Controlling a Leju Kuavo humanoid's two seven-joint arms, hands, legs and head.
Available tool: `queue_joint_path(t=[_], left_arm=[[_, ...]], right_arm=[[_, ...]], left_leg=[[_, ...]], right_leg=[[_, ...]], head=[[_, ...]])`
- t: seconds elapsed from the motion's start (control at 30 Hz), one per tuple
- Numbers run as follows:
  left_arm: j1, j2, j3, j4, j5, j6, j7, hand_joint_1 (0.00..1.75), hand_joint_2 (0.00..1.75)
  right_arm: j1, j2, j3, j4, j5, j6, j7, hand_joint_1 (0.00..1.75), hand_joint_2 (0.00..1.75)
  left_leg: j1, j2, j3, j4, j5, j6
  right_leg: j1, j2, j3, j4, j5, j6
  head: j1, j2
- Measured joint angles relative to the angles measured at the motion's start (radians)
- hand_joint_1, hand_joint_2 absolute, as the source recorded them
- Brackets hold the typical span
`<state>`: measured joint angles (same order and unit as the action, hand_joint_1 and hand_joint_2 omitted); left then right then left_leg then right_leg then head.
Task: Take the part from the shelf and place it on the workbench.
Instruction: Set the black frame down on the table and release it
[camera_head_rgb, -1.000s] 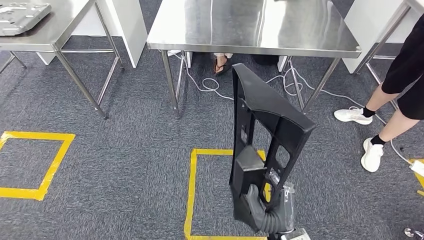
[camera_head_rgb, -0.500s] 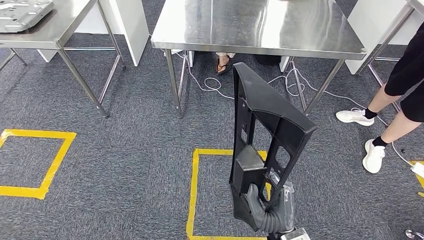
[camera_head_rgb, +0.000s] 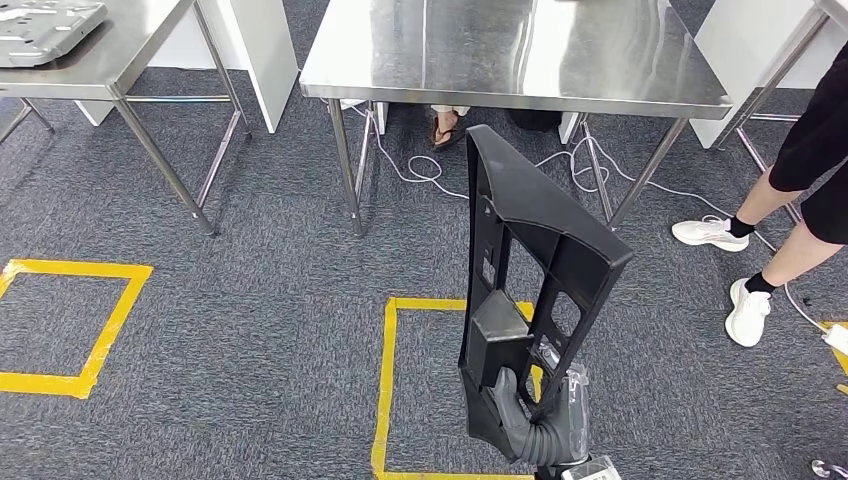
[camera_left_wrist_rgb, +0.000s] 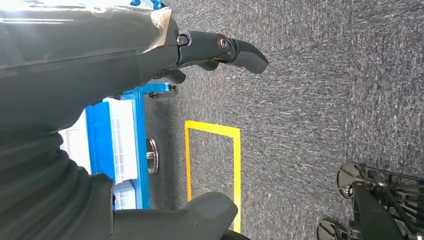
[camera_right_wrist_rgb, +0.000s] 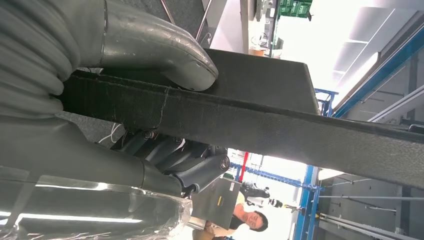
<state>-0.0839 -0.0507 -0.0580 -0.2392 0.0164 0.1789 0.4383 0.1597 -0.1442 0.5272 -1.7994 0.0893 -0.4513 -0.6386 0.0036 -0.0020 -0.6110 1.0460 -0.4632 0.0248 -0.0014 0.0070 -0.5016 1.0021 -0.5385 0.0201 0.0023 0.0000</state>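
Observation:
A long black plastic part (camera_head_rgb: 535, 250) with several cut-outs stands upright in front of me, and my right hand (camera_head_rgb: 530, 425) grips its lower end. In the right wrist view the thumb (camera_right_wrist_rgb: 165, 55) presses on the part's edge (camera_right_wrist_rgb: 280, 125) while the darker fingers wrap under it. The steel workbench (camera_head_rgb: 520, 50) stands ahead, beyond the part's top, with its surface bare. My left hand (camera_left_wrist_rgb: 150, 50) hangs over the carpet holding nothing, its fingers (camera_left_wrist_rgb: 235, 50) apart from the thumb.
To the left is a second steel table with a grey metal plate (camera_head_rgb: 45, 22). Yellow tape squares (camera_head_rgb: 385, 380) mark the carpet. Cables (camera_head_rgb: 420, 170) lie under the workbench. A person's legs in white shoes (camera_head_rgb: 745, 300) stand at the right. A blue rack (camera_left_wrist_rgb: 117, 145) shows behind my left hand.
The whole picture has shifted slightly, so the camera has moved a little relative to the workbench. The part stays in my right hand, held the same way.

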Motion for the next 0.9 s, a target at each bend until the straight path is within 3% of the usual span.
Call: queue_joint_path(t=[0.9], left_arm=[[0.000, 0.000, 0.000, 0.000, 0.000, 0.000, 0.000, 0.00, 1.75]], right_arm=[[0.000, 0.000, 0.000, 0.000, 0.000, 0.000, 0.000, 1.75, 1.75]], left_leg=[[0.000, 0.000, 0.000, 0.000, 0.000, 0.000]], right_leg=[[0.001, 0.000, 0.001, 0.000, 0.000, 0.000]], head=[[0.000, 0.000]])
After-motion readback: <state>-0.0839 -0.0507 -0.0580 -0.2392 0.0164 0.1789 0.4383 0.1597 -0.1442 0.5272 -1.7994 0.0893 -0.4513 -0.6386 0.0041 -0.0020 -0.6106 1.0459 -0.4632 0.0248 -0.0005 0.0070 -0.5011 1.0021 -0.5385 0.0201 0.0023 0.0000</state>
